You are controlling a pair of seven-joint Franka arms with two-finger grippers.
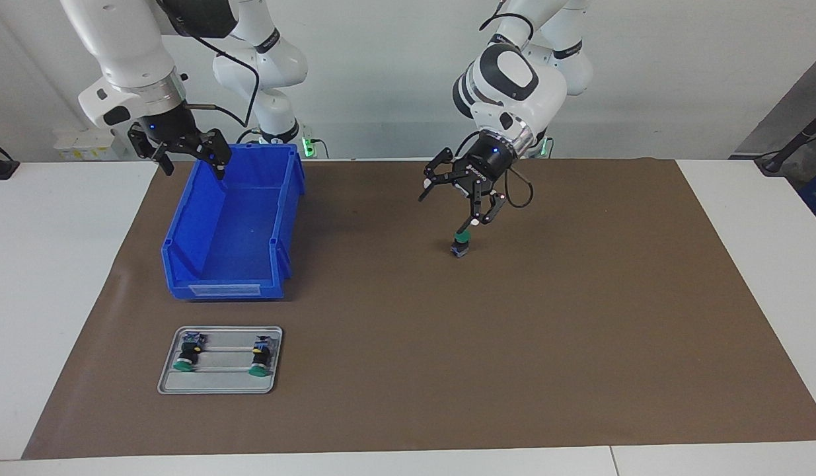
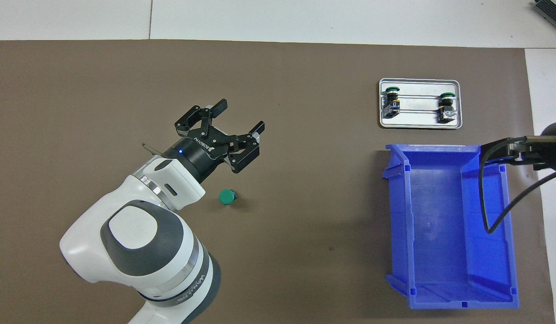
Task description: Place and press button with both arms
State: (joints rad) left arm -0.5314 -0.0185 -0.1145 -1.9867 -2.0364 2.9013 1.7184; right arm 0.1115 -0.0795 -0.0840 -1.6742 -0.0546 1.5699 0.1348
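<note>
Standing upright on the mat [image 1: 579,317], button [image 1: 460,243]; left claw [image 1: 455,198] agape above

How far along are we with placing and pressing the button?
Placed: one button stands upright, green cap up, on the brown mat. In hand: the left gripper hangs high over the mat, fingers open, holding nothing. The right gripper waits open over the blue bin. Left: the press. Two more buttons lie on the metal tray.

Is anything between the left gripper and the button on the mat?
Nothing visible. The left gripper, open, hangs high above and to one side of the upright button, which stands alone on the brown mat; they do not touch.
</note>
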